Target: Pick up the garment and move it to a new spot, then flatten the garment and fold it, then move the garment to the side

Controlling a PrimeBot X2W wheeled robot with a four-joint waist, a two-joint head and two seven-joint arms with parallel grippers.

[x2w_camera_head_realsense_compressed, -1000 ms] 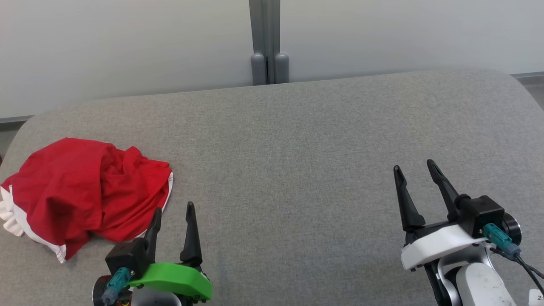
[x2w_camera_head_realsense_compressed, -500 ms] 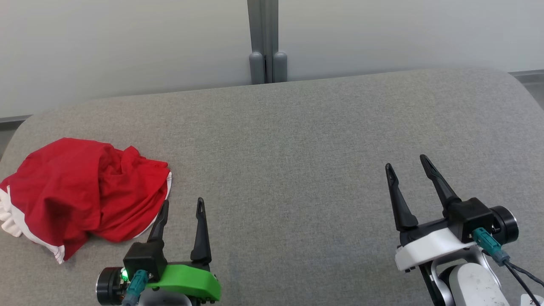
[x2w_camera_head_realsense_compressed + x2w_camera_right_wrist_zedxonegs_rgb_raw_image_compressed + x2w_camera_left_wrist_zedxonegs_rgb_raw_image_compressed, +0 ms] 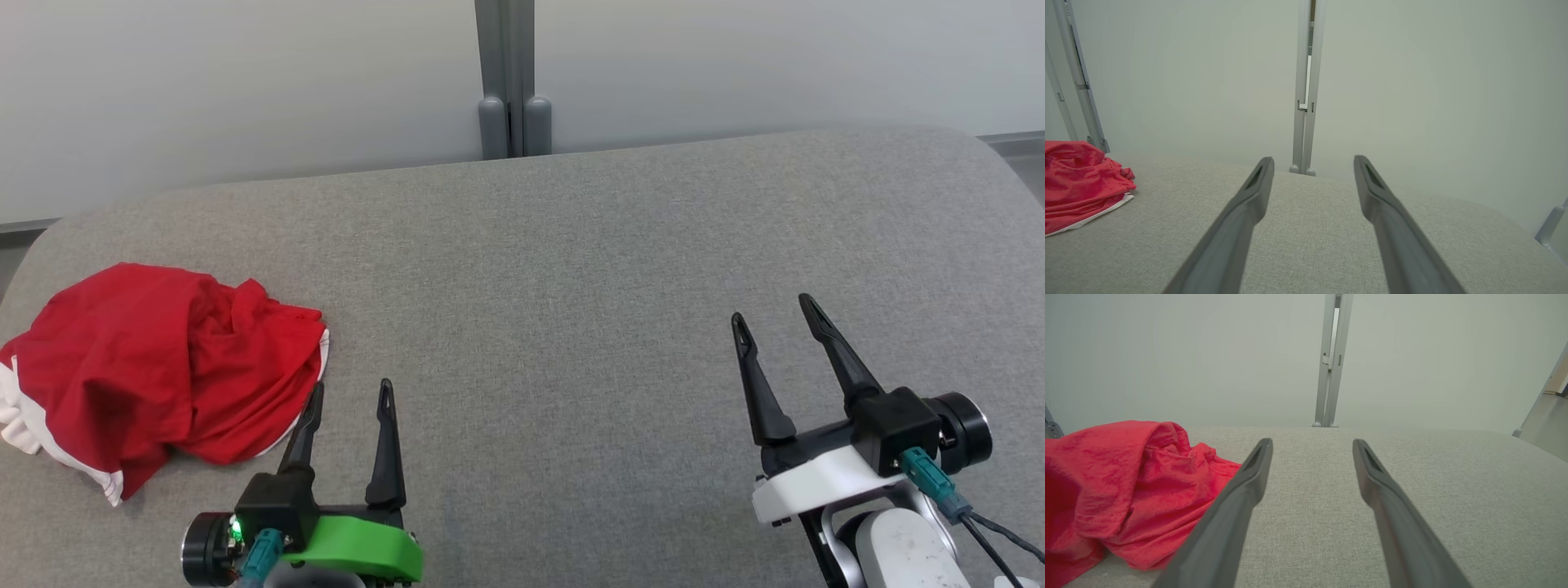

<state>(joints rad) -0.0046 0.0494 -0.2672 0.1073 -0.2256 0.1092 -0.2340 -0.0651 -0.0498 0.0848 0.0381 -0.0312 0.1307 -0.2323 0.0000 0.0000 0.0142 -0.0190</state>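
Grey cushioned surface (image 3: 571,269) gives me wide open room between my grippers, with a wall (image 3: 245,82) behind its far edge. Red garment (image 3: 155,367) lies crumpled near the left edge. Left gripper (image 3: 352,384) just beside it, spread, empty; right gripper (image 3: 771,308) spread, empty

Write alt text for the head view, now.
A crumpled red garment with white trim lies at the left of a grey padded surface. The open left gripper points past the garment's right edge; the open right gripper is far to the right, both empty.
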